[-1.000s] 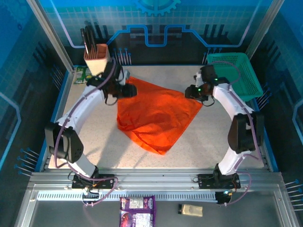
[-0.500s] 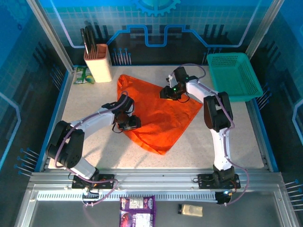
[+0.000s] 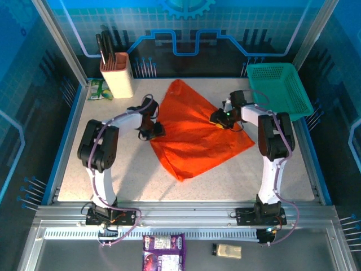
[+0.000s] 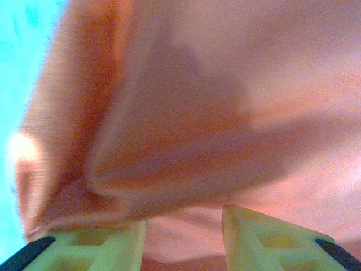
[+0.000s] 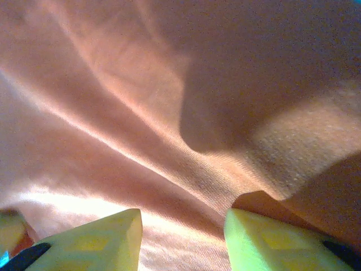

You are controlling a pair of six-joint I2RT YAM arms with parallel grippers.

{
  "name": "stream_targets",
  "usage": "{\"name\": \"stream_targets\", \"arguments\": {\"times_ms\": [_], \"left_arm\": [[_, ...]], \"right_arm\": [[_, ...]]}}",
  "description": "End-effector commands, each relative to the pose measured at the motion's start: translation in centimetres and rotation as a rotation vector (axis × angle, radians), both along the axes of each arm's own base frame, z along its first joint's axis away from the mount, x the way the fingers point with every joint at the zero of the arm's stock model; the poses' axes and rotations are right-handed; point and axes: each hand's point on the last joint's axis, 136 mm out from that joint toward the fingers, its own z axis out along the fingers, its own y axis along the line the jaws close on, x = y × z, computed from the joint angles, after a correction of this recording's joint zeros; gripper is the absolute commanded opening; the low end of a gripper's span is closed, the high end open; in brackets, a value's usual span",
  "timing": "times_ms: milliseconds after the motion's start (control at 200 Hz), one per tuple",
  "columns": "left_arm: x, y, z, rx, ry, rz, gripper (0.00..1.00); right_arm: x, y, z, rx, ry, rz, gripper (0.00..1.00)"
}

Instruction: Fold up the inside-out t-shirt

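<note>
The bright orange t-shirt (image 3: pixel 197 138) lies crumpled in a rough diamond across the middle of the table, one corner pointing to the back and one to the front. My left gripper (image 3: pixel 153 130) sits low at the shirt's left edge. My right gripper (image 3: pixel 219 118) rests on the shirt's right part. In the left wrist view the yellow-green fingers (image 4: pixel 265 237) of the gripper (image 4: pixel 180 240) stand apart, with folded orange cloth (image 4: pixel 197 84) bulging close in front. In the right wrist view the gripper (image 5: pixel 183 240) is likewise open over rippled cloth (image 5: pixel 141 84).
A teal mesh basket (image 3: pixel 280 87) stands at the back right, close to the right arm. A beige holder with dark utensils (image 3: pixel 117 73) and a green packet (image 3: pixel 98 89) sit at the back left. Bare speckled table (image 3: pixel 113 169) lies in front of the shirt.
The shirt has shifted right and its back corner now points toward the rear middle. The left gripper moved down to the shirt's left edge; the right gripper moved rightward onto its right part.
</note>
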Motion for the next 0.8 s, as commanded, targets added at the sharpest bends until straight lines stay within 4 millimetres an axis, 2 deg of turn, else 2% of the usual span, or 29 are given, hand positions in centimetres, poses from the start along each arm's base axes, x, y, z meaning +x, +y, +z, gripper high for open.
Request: {"name": "stream_targets", "arguments": {"times_ms": [0, 60, 165, 235, 320, 455, 580, 715, 795], "left_arm": [[2.8, 0.7, -0.9, 0.027, 0.022, -0.028, 0.41], [4.9, 0.4, -1.1, 0.016, 0.016, -0.032, 0.40], [8.3, 0.2, -0.2, 0.007, -0.023, -0.035, 0.39], [9.6, 0.2, 0.8, -0.003, -0.054, -0.040, 0.39], [10.2, 0.3, 2.5, -0.016, -0.088, -0.046, 0.39], [8.8, 0.2, 6.0, -0.044, -0.146, -0.074, 0.40], [6.0, 0.2, 8.3, -0.071, -0.174, -0.088, 0.40], [2.3, 0.3, 9.9, -0.109, -0.180, -0.106, 0.41], [0.0, 0.3, 10.0, -0.126, -0.166, -0.122, 0.41]], "right_arm": [[-2.5, -1.4, -1.4, -0.040, 0.063, -0.068, 0.45], [-3.2, -1.0, -1.2, -0.021, 0.058, -0.068, 0.45], [-3.6, 0.4, 0.2, 0.009, 0.025, -0.040, 0.45], [-3.7, 1.4, 1.8, 0.009, -0.013, 0.002, 0.45], [-4.0, 2.2, 3.9, -0.041, -0.067, 0.061, 0.45], [-5.7, 3.3, 6.9, -0.154, -0.137, 0.201, 0.46], [-9.3, 6.0, 8.8, -0.257, -0.199, 0.455, 0.46], [-14.0, 8.8, 9.2, -0.339, -0.258, 0.764, 0.46], [-16.6, 10.0, 8.8, -0.388, -0.292, 0.947, 0.45]]}}
